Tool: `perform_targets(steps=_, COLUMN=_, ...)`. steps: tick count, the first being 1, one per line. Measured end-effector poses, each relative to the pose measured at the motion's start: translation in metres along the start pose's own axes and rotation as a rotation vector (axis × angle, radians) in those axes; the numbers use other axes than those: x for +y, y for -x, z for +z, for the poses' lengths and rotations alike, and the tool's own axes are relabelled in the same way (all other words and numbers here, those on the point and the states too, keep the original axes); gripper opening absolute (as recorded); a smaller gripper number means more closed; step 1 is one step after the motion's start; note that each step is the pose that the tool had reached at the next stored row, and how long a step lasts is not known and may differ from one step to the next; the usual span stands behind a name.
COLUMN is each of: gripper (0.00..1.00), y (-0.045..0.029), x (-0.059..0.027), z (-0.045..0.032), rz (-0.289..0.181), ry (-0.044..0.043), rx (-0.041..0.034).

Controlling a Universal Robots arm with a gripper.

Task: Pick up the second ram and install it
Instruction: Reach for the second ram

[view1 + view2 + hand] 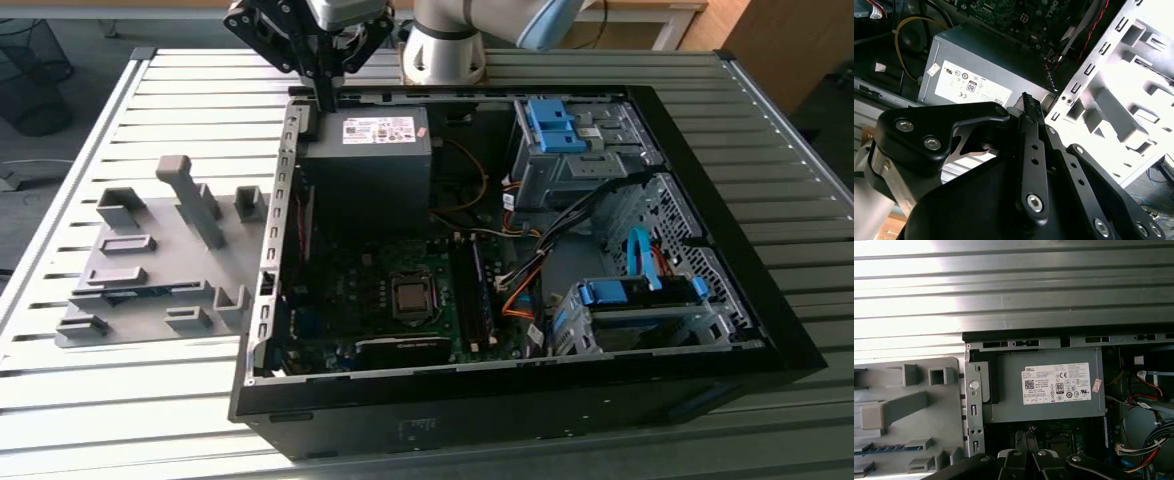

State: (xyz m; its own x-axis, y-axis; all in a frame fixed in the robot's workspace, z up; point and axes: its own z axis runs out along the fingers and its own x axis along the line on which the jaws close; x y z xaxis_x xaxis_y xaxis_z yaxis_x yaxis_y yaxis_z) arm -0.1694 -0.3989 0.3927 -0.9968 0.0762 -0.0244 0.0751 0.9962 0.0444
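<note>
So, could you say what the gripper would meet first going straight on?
The gripper would probably meet the power supply first, near its edge by the case wall; depth is unclear.

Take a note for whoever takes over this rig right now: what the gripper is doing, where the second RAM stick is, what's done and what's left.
Gripper: looks shut, with nothing in it. It hangs over the corner of the open computer case, next to the power supply.
Second ram: lies in the gray holder tray on the table outside the case, on the exterior view's left, apart from the gripper.
Done: nothing on this ram shows as done; it has not been picked up.
Left: both the pick-up and the install on the motherboard.
</note>
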Motion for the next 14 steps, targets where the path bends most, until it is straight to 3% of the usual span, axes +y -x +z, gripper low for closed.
perform_targets(steps=14, gripper=0.11, y=-0.0083, x=-0.0006, z=0.0001, rz=0.0, ry=-0.0001, rx=0.0001)
